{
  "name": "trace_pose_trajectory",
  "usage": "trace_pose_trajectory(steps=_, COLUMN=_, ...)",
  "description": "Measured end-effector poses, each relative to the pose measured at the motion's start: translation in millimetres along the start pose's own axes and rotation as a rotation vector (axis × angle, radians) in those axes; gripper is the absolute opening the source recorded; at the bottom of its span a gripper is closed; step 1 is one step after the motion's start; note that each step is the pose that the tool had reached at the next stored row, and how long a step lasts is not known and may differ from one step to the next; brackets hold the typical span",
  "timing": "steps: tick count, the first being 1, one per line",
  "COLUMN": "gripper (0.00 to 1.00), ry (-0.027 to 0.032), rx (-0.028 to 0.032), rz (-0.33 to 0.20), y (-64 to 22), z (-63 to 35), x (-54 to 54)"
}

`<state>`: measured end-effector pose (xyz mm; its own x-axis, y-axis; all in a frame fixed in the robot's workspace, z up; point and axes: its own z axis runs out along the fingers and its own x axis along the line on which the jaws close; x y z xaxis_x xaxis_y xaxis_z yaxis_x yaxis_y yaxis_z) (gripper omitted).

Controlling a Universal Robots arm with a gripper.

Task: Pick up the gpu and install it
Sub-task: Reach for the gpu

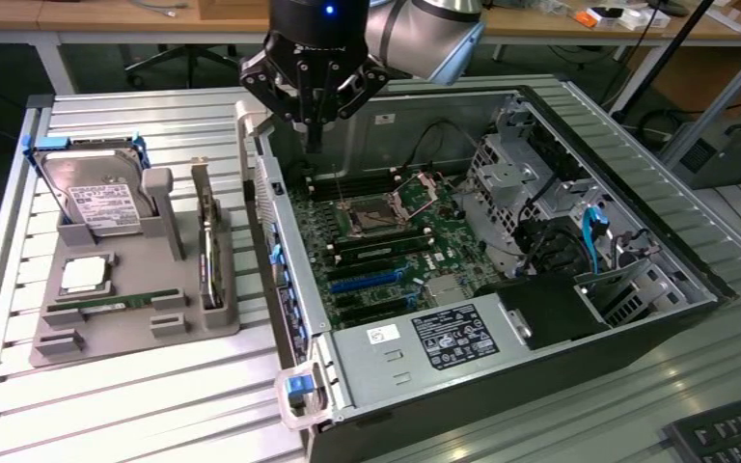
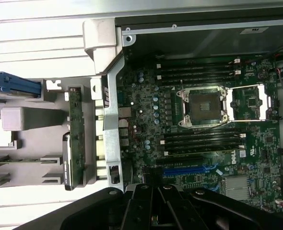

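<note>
The gpu [image 1: 211,253] stands edge-on, a thin dark grey-edged card.

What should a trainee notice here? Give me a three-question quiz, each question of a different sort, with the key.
1. Where is the gpu? A) standing on edge in the grey holder beside the computer case; B) plugged into a slot inside the case; C) lying flat on the keyboard.
2. True or false: the end effector is gripping the gpu.
3. Fill in: the end effector hangs over the computer case with its jaws ____.
Key: 1 A; 2 false; 3 shut.
</note>
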<state>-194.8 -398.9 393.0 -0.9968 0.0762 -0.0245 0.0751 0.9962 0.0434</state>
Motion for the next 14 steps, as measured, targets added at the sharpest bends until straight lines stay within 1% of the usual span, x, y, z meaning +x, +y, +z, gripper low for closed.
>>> trace_pose_trajectory(steps=14, gripper=0.11, ry=0.0000, rx=0.0000, rz=0.000, y=-0.5, z=-0.1, x=6.3)
